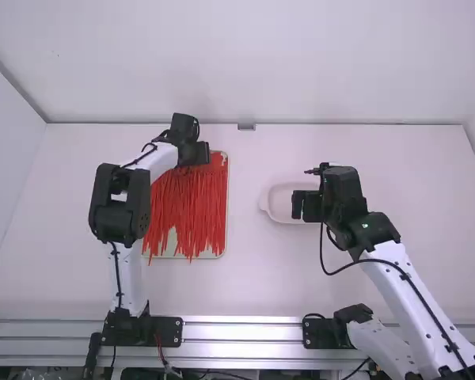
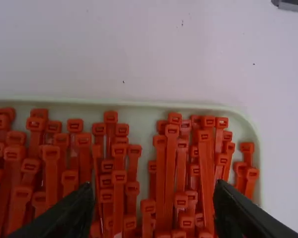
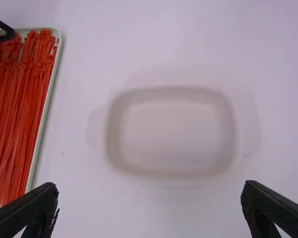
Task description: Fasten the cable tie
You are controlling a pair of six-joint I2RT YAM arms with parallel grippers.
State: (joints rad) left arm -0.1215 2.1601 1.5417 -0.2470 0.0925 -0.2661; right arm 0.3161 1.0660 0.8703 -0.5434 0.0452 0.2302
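From where I stand, the left arm point(image 1: 120, 204) rises from its base, bends sharply at the elbow and stretches far forward. The left gripper point(image 2: 151, 198) points down with its fingers spread wide. The right arm point(image 1: 392, 265) slants in toward the middle. The right gripper point(image 3: 149, 203) also faces down, its fingers wide apart.

Cable ties point(image 1: 188, 210) lie in a tray point(image 2: 139, 110) left of the dish point(image 3: 171, 131), well apart on the table point(image 1: 427, 182)
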